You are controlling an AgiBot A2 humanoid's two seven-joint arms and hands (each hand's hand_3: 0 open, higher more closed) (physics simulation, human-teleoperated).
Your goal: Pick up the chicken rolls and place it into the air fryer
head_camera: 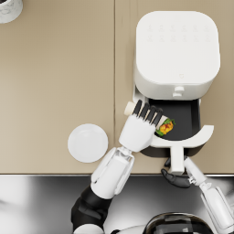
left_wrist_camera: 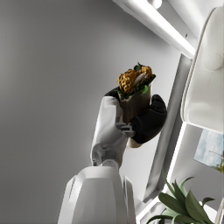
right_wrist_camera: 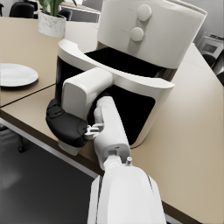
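Observation:
The white air fryer [head_camera: 177,48] stands at the back right with its drawer [head_camera: 185,119] pulled out, showing a black basket. My left hand [head_camera: 139,125] holds the chicken roll [head_camera: 165,127], a wrap with fried filling and green leaves, over the drawer's near left part. In the left wrist view the roll [left_wrist_camera: 135,83] sticks out of the hand [left_wrist_camera: 142,120], which grips its wrapped lower half. My right hand [head_camera: 176,179] grips the drawer handle [head_camera: 177,160]; in the right wrist view the hand [right_wrist_camera: 65,127] wraps the handle [right_wrist_camera: 85,94] from below.
A white plate [head_camera: 87,142] lies on the tan table [head_camera: 55,82] left of my left arm. A pale marbled plant pot [head_camera: 9,9] sits at the far left corner. The table's front edge runs just behind my right hand.

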